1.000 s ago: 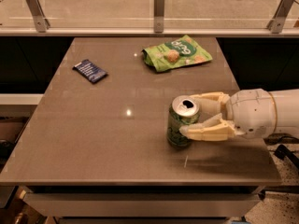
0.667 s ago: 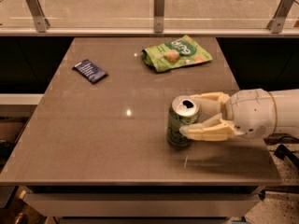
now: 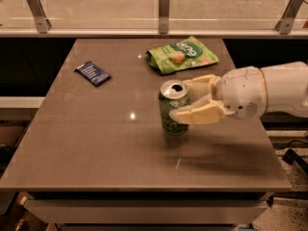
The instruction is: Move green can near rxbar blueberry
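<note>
The gripper (image 3: 179, 100) reaches in from the right edge of the table (image 3: 91, 148), its two pale fingers clamped on either side of the green can (image 3: 168, 105). One finger lies behind the can near its silver top and the other runs across the front of its body.

A second ago the can stood closer to the front right corner, held in the same grasp. Now can and gripper together have shifted left and toward the far edge, so the carry has begun. The can stays upright, roughly mid-table, a little right of centre. Its base looks as if it may be just off the surface, though from this angle I cannot be sure it isn't sliding instead.

The blueberry bar (image 3: 93, 73) lies flat near the far left corner and has not moved. It is well apart from the can, so most of the trip remains. The green snack bag (image 3: 182, 54) sits by the far edge, just behind the gripper and to the right of the path to the bar. By my reckoning the next stretch runs diagonally left and away, with bare tabletop between the can and the bar, and the grip must hold until the can stands beside the wrapper.
</note>
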`<action>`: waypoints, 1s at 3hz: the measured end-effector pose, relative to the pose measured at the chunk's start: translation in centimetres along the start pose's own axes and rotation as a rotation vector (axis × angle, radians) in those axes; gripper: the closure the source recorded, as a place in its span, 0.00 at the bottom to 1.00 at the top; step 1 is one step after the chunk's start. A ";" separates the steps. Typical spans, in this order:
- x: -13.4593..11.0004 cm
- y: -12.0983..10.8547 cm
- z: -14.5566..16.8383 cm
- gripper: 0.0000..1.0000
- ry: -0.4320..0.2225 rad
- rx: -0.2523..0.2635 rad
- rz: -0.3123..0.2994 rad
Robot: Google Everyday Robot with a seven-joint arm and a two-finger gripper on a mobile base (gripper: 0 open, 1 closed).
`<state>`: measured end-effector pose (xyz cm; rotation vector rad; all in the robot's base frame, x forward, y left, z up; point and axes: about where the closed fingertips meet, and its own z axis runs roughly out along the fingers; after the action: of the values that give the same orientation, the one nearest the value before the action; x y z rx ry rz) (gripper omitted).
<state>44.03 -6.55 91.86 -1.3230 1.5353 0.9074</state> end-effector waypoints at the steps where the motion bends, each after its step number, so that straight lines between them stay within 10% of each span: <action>1: -1.8 -1.3 1.8 1.00 0.022 0.026 0.015; 3: -3.4 -4.4 5.1 1.00 -0.019 0.083 0.011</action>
<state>49.29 -1.36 93.46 -1.2443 1.5502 0.8515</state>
